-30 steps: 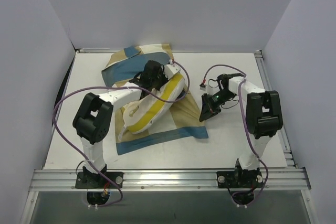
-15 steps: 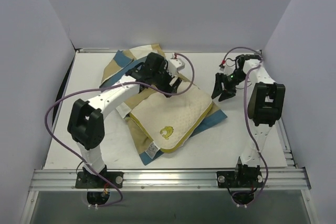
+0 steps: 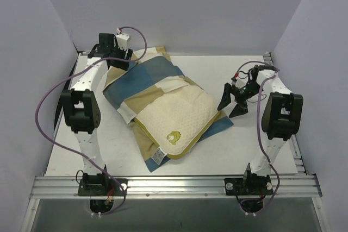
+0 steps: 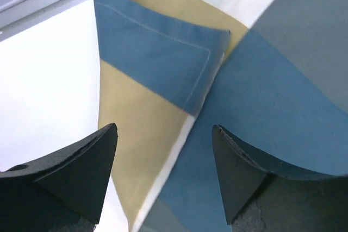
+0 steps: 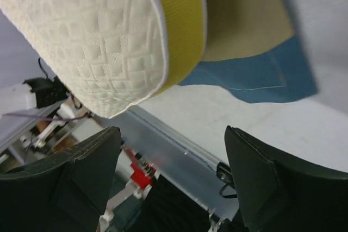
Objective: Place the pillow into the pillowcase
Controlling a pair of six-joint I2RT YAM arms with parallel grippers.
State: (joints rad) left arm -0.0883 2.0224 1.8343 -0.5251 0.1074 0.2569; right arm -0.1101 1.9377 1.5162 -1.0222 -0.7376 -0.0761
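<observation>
Overhead, we see the pillow (image 3: 182, 117) lying on the pillowcase (image 3: 145, 77) mid-bench (image 3: 261, 145). The left gripper (image 3: 112, 58) hangs open at the far-left corner, and the right gripper (image 3: 232, 104) is open beside the pillow's right edge. At the left wrist, spread fingers (image 4: 87, 161) grip nothing above checked cloth. At the right wrist, wide fingers (image 5: 261, 172) are likewise empty.

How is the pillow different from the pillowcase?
The pillow is cream and bumpy with a yellow emblem; the pillowcase has blue, tan and white blocks. The pillow is puffy; the pillowcase is thin and flat. The pillow lies on the pillowcase. Both are soft cloth.
</observation>
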